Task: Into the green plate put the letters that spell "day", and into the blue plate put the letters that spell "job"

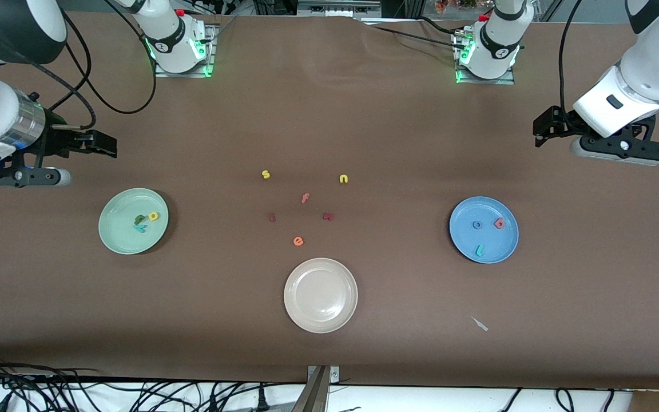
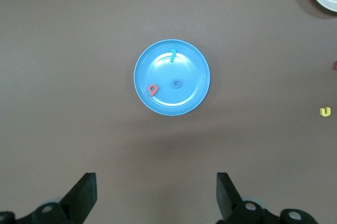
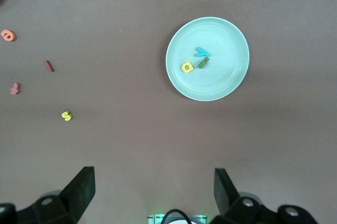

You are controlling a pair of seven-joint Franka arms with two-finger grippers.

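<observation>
The green plate [image 1: 120,236] [image 3: 224,79] holds a yellow "d" [image 1: 153,216] [image 3: 187,67], a green "a" [image 1: 139,218] [image 3: 203,62] and a teal "y" [image 1: 139,228] [image 3: 201,52]. The blue plate [image 1: 499,247] [image 2: 188,96] holds a blue "o" [image 1: 477,225] [image 2: 176,83], a pinkish-red "b" [image 1: 499,223] [image 2: 153,89] and a teal "j" [image 1: 479,249] [image 2: 172,55]. My right gripper [image 1: 103,144] [image 3: 154,177] hangs open and empty over bare table beside the green plate. Open and empty too, my left gripper [image 1: 542,127] [image 2: 156,182] hangs over bare table beside the blue plate.
A cream plate [image 1: 321,320] sits near the table's front edge. Loose letters lie mid-table: yellow "s" [image 1: 266,174], yellow "n" [image 1: 343,179], pink "f" [image 1: 305,198], orange "e" [image 1: 298,241] and two dark red ones [image 1: 272,217]. A white scrap [image 1: 480,324] lies nearer the camera than the blue plate.
</observation>
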